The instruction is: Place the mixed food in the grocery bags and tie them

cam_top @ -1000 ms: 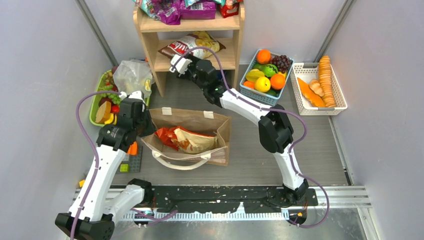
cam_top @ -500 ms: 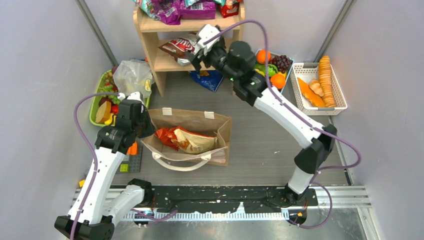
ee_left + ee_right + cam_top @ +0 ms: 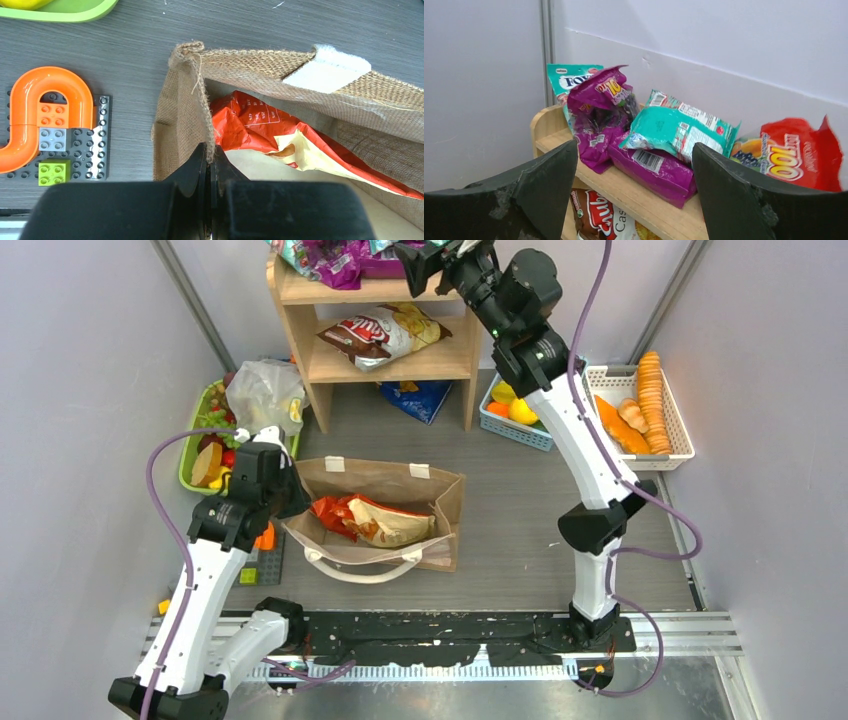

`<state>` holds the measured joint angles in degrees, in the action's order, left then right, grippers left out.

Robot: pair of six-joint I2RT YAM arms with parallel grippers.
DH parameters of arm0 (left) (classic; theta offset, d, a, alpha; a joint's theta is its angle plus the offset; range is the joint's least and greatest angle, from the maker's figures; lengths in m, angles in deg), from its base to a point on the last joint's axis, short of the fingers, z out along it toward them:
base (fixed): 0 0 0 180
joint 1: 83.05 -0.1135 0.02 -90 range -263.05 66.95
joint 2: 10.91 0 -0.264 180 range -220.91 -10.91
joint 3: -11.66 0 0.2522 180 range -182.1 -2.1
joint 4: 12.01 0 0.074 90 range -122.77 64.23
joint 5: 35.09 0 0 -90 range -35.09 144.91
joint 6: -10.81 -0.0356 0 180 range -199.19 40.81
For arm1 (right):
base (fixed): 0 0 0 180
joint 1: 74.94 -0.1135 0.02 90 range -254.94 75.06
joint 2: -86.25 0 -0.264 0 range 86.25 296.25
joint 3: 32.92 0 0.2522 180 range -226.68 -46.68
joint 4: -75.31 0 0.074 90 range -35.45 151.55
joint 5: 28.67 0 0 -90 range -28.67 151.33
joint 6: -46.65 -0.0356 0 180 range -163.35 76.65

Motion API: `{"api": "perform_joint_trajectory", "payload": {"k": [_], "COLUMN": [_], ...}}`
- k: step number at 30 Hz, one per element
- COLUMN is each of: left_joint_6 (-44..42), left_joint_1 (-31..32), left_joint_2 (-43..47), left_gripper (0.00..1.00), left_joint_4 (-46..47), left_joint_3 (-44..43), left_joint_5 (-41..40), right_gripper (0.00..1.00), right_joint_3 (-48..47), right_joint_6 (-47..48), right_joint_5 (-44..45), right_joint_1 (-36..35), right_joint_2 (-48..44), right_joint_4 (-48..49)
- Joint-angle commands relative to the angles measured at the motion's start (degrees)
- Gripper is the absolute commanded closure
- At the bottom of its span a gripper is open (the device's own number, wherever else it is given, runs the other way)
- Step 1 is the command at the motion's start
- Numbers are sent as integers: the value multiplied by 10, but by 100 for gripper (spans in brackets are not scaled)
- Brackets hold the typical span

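1. Now, your left gripper [image 3: 210, 159] is pinched closed on the near-left rim of the burlap tote [image 3: 260, 60]. The frayed fabric edge rises from between its fingers.
2. Inside the tote, just ahead and to the right of that gripper, lies a red-orange snack packet [image 3: 250, 125]. A white handle tab [image 3: 327, 70] sits on the far rim beyond it.
3. Left of the left gripper, on the floor beside the tote, is a toy brick plate [image 3: 55, 135] with an orange curved piece on it.
4. From above, a clear plastic bag [image 3: 262, 390] lies beyond the left gripper. It rests in a green basket [image 3: 190, 455] and is well apart from the tote.
5. Your right gripper [image 3: 634, 150] stands wide open with nothing between its fingers. It is raised level with the top of the wooden shelf unit [image 3: 634, 200].
6. Straight ahead of the right gripper, on the top shelf, lie purple packets [image 3: 604, 110] with a teal packet [image 3: 674, 130] resting on them. A red packet [image 3: 799, 150] is off to the right.
7. Below the right gripper, a brown-white chip packet [image 3: 385, 332] lies on the middle shelf, and a blue packet [image 3: 415, 398] lies on the floor under the shelf.
8. Under the right arm sits a blue basket [image 3: 515, 430] holding a lemon [image 3: 522, 410].
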<state>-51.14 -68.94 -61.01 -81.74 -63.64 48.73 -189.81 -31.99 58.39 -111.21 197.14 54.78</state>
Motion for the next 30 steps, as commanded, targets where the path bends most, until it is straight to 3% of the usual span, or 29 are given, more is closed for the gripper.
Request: {"api": "perform_joint_trajectory", "payload": {"k": [1, 11, 17, 21, 22, 24, 25, 27, 30], "left_joint_6": [4, 4, -1, -1, -2, -1, -2, -3, -11], "left_joint_1": [0, -1, -1, -1, -1, -1, -1, -1, -1], "left_joint_2": [7, 0, -10, -19, -21, -26, -27, -29, -29], "left_gripper": [100, 100, 100, 100, 100, 100, 100, 100, 100], "left_joint_4": [11, 16, 18, 23, 24, 26, 26, 25, 18], "left_joint_3": [5, 11, 6, 3, 2, 1, 0, -2, -10], "left_joint_5": [21, 18, 15, 12, 13, 14, 14, 13, 1], "right_gripper": [10, 12, 15, 22, 26, 46, 68, 81, 87], "right_joint_3": [-23, -79, -82, -83, -83, -83, -82, -81, -53], "right_joint_6": [-139, -170, -120, -87, -85, -84, -85, -86, -80], "right_joint_5": [-26, 44, 95, 101, 101, 96, 95, 87, 64], "right_joint_1": [29, 41, 44, 45, 45, 45, 45, 43, 37], "right_joint_2": [41, 155, 179, 188, 189, 193, 193, 189, 159], "right_joint_4": [71, 195, 235, 256, 260, 271, 277, 280, 278]}}
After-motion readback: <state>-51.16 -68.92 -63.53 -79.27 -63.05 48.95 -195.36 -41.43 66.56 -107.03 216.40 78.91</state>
